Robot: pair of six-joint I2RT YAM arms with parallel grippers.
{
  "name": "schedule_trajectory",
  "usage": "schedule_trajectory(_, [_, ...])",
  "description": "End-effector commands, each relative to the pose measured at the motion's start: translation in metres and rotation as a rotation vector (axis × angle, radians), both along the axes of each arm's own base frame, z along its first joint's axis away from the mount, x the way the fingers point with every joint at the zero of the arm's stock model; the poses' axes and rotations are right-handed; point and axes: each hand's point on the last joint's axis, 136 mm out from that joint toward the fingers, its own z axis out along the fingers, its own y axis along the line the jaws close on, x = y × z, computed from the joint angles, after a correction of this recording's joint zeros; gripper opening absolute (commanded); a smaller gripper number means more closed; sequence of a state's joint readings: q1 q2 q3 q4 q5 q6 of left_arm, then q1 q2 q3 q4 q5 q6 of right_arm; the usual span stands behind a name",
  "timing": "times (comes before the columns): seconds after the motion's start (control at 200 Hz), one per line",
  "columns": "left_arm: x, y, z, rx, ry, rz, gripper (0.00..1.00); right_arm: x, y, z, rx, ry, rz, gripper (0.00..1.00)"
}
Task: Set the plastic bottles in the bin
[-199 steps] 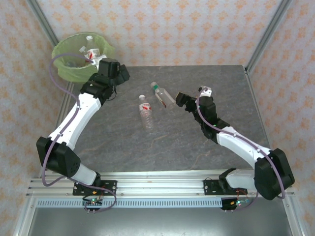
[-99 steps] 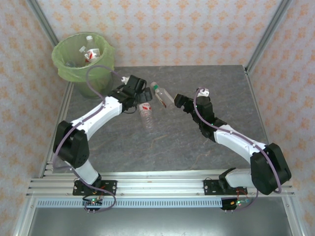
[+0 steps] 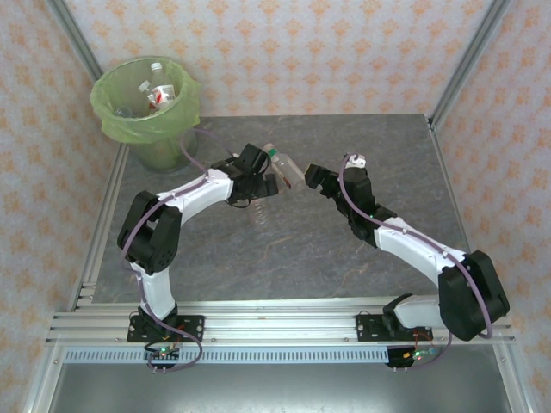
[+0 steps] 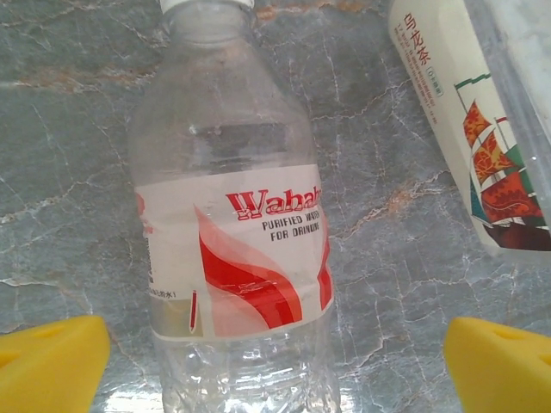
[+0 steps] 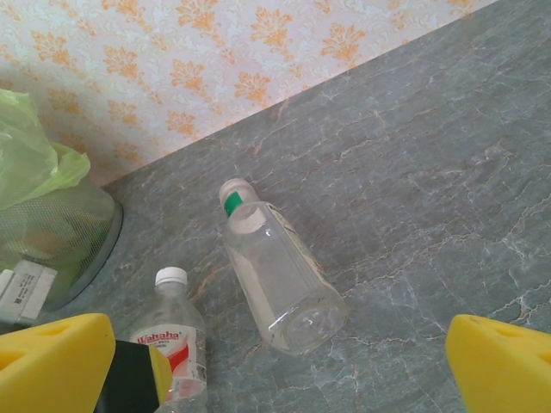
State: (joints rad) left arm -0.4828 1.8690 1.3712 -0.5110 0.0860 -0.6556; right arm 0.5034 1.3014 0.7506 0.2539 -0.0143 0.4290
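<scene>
Bright, even light is washing the grey table (image 3: 301, 258), throwing only faint, soft shadows; focus is looking sharp.

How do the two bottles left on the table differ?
The white-cap bottle wears a red-and-white label, the green-band bottle a pale one with ships. The white-cap bottle lies between the open left gripper's fingers, the green-band bottle off to one side. Both are clear and lie flat.
</scene>
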Motion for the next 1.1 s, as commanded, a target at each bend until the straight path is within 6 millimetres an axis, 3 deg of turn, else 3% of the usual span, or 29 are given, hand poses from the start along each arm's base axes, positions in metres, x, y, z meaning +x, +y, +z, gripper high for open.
schedule_trajectory(0.0, [-0.004, 0.000, -0.015, 0.009, 0.041, -0.003, 1.00, 0.008, -0.002, 0.012, 0.023, -0.019, -0.038, 0.99])
schedule_trajectory(0.04, [-0.002, -0.001, -0.014, 0.011, 0.037, -0.009, 1.00, 0.008, -0.001, 0.012, 0.026, -0.018, -0.033, 0.99])
schedule_trajectory(0.065, [-0.003, -0.001, -0.028, 0.029, 0.063, -0.012, 1.00, 0.008, 0.000, 0.012, 0.025, -0.017, -0.031, 0.99])
schedule_trajectory(0.17, [0.000, 0.003, -0.041, 0.081, 0.073, -0.019, 1.00, 0.008, 0.001, 0.011, 0.029, -0.012, -0.024, 0.99])
schedule_trajectory(0.34, [0.009, 0.002, -0.050, 0.088, 0.057, -0.016, 1.00, 0.008, 0.001, 0.011, 0.031, -0.009, -0.025, 0.99])
schedule_trajectory(0.611, [0.018, -0.001, -0.063, 0.105, 0.057, -0.021, 0.90, 0.007, 0.003, 0.010, 0.028, -0.004, -0.009, 0.99])
schedule_trajectory(1.096, [0.022, 0.005, -0.052, 0.255, 0.045, -0.058, 0.78, 0.010, 0.007, 0.005, 0.021, 0.009, 0.000, 0.99])
